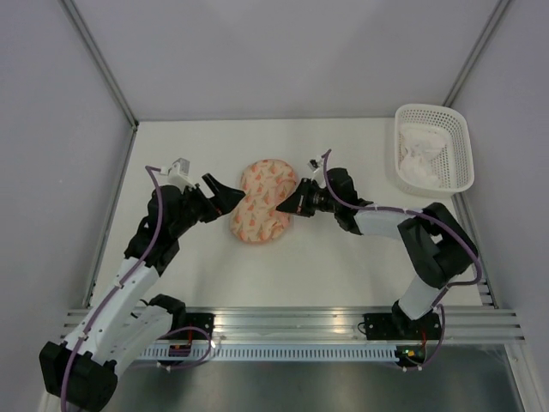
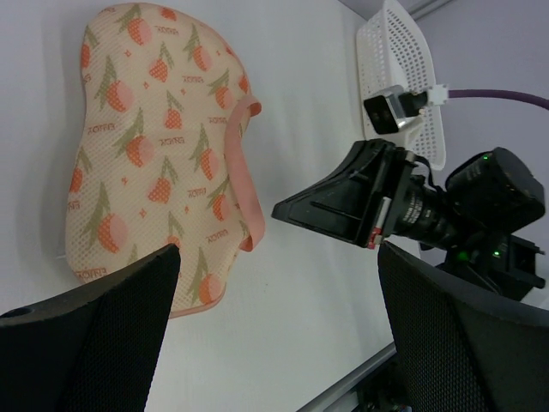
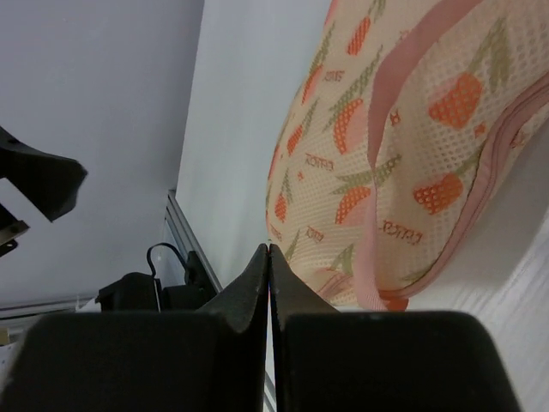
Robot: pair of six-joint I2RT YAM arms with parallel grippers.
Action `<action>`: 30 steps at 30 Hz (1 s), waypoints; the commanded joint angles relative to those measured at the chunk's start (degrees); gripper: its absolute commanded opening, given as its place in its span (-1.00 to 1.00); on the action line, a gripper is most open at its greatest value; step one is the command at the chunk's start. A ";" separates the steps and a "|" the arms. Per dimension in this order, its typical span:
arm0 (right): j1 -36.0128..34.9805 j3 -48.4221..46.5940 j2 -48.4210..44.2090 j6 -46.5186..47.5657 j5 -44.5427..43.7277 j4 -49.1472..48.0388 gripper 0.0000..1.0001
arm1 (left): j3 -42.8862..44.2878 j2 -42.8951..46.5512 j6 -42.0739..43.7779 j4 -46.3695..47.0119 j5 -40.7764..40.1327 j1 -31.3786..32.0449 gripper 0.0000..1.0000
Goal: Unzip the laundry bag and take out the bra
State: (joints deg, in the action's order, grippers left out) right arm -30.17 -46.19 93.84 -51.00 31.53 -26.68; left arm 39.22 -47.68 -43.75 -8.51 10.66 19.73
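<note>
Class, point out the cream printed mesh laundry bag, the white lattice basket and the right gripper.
Cream printed mesh laundry bag (image 1: 264, 200): top view, middle of its face.
White lattice basket (image 1: 464, 150): top view, right wall.
Right gripper (image 1: 283, 211): top view, closed fingertips.

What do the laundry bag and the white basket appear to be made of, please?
The laundry bag looks like matte mesh fabric: a fine grid of holes shows. The basket seems rigid white plastic, judging by its moulded lattice walls.
</note>
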 commanded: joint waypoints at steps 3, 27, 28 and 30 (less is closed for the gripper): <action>-4.01 -6.00 8.01 -1.38 2.66 -7.35 -0.99 | -0.46 3.55 -1.34 -0.01 -0.55 -0.65 0.99; -3.32 -13.22 8.64 24.10 -22.64 43.63 -0.99 | -0.81 -4.96 2.17 -5.03 -14.61 -0.74 0.96; -3.05 -13.92 8.12 24.72 -25.00 44.60 -0.99 | -0.81 -6.10 3.13 -4.33 -14.00 -0.74 0.96; -2.26 -15.06 8.02 27.44 -27.12 48.36 -0.99 | -1.25 -9.42 3.75 -0.12 -9.45 -0.74 0.96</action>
State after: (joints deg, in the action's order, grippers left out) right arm -33.65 -59.90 103.74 -28.47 11.62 13.54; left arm 38.17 -53.71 -43.05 -13.47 -1.23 19.18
